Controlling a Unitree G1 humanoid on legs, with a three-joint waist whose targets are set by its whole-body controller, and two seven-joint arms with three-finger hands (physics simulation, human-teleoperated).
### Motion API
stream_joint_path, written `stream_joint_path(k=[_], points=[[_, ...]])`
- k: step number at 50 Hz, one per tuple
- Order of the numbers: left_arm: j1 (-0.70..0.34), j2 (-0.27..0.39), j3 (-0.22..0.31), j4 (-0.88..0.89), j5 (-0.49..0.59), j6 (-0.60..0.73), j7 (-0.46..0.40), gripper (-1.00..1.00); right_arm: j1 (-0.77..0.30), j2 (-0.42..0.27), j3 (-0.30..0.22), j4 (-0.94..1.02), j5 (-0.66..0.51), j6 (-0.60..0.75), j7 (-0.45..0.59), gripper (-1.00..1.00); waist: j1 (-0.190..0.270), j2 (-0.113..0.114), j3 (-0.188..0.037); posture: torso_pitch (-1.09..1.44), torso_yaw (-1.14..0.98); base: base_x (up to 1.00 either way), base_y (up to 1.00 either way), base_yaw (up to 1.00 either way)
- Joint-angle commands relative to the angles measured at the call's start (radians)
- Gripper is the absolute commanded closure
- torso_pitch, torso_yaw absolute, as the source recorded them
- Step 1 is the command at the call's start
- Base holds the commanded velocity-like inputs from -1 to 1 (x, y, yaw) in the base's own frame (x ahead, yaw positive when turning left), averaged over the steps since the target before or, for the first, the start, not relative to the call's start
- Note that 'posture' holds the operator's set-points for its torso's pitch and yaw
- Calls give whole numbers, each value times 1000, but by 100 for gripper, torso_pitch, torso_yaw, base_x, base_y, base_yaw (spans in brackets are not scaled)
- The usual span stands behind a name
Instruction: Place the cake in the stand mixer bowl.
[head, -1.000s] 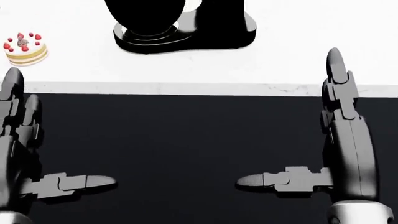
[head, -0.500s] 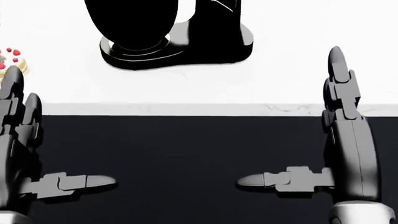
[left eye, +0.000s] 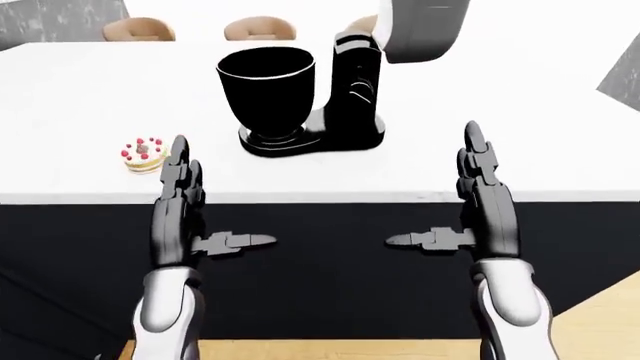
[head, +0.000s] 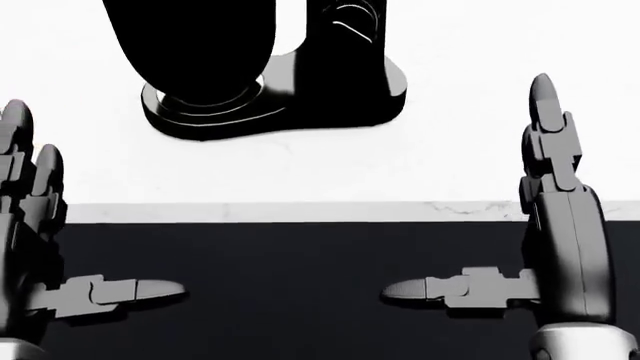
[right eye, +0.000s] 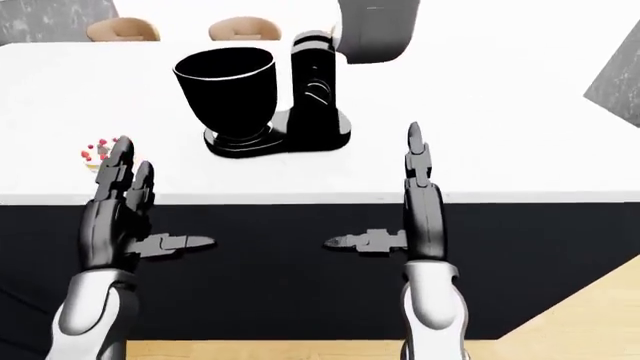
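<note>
Both hands empty, held out flat over the dark near face of the counter, palms facing each other. Left hand (left eye: 178, 206): fingers straight and spread from the thumb, thumb sticking out to the right, gripping nothing. Right hand (left eye: 485, 206): same pose mirrored, thumb pointing left, nothing in it.

Cake (left eye: 144, 154) sits on the white counter (left eye: 520, 142) near its front edge, at the left. It's small, with red berries on top. In the left-eye view it's just left of the left hand's fingertips (left eye: 179, 142); can't tell if they touch. In the right-eye view the hand covers only its right part.

Mixer (left eye: 352, 97) stands further back on the counter, roughly centre, right of the cake and well apart from it. Black bowl (left eye: 266, 86) sits upright on the mixer's base, open on top. Grey mixer head (left eye: 420, 26) is tilted up, clear of the bowl.

Head view shows only the mixer base, parts of the bowl and stand, counter edge and both hands; cake out of frame there.

Tan chair backs (left eye: 259, 28) at the far side.
</note>
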Motion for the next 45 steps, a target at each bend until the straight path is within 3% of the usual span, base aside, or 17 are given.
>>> stream_joint_path(k=[1,5,7,8,9,11,17,21,22,24,30,32,33,39,40,44,45], points=[[-20,9,17,-45,4,-39,9,-100,-25,1,14,-47,1,-35,0,-100,6,3,-16,0,0,14,0,0],[-19,8,16,-46,5,-40,9,-100,-26,1,13,-48,1,-34,0,-100,3,47,-1,0,0,13,0,0],[-18,8,16,-46,6,-41,9,-100,-26,1,14,-49,1,-35,1,-100,-2,91,-7,0,0,14,0,0],[-19,8,16,-46,5,-41,9,-100,-25,1,14,-50,1,-35,1,-100,-1,128,-21,0,0,13,0,0],[-26,11,20,-56,2,-24,9,-100,-25,1,14,-49,0,-35,0,-100,11,92,-16,0,0,13,0,0],[-19,9,18,-47,4,-40,9,-100,-25,1,14,-50,0,-35,1,-100,11,98,-9,0,0,13,0,0],[-16,8,18,-46,4,-44,9,-100,-28,1,15,-48,0,-35,2,-100,17,44,-9,0,0,13,0,0],[-15,8,21,-50,2,-43,8,-100,-27,1,15,-45,0,-38,2,-100,15,-42,-20,0,0,13,0,0],[-15,9,22,-51,2,-43,8,-100,-27,1,15,-45,0,-38,2,-100,5,-1,-17,0,0,13,0,0],[-13,8,23,-49,1,-46,8,-100,-27,1,16,-43,0,-40,1,-100,5,-15,-15,0,0,13,0,0],[-11,8,26,-52,-1,-46,9,-100,-28,2,18,-38,-1,-43,0,-100,3,42,-3,0,0,13,0,0],[-13,10,28,-58,-2,-38,9,-100,-27,2,18,-38,-2,-43,-1,-100,-2,84,-5,0,0,13,0,0],[-11,9,28,-54,-1,-45,9,-100,-27,3,19,-37,-1,-45,-1,-100,-2,120,-18,0,0,12,0,0],[-12,10,30,-47,-2,-49,9,-100,-27,3,19,-36,-2,-47,-2,-100,11,80,-14,0,0,13,0,0],[-13,10,30,-50,-3,-47,9,-100,-26,3,18,-37,0,-50,-2,-100,12,65,2,0,0,0,0,0],[-16,16,45,-76,-13,-22,7,-100,-26,3,17,-37,2,-48,-3,-100,26,1,-14,0,0,0,0,0],[-19,20,58,-90,-21,-8,8,-100,-25,4,19,-36,2,-50,-4,-100,36,-3,-22,0,0,0,0,0]])
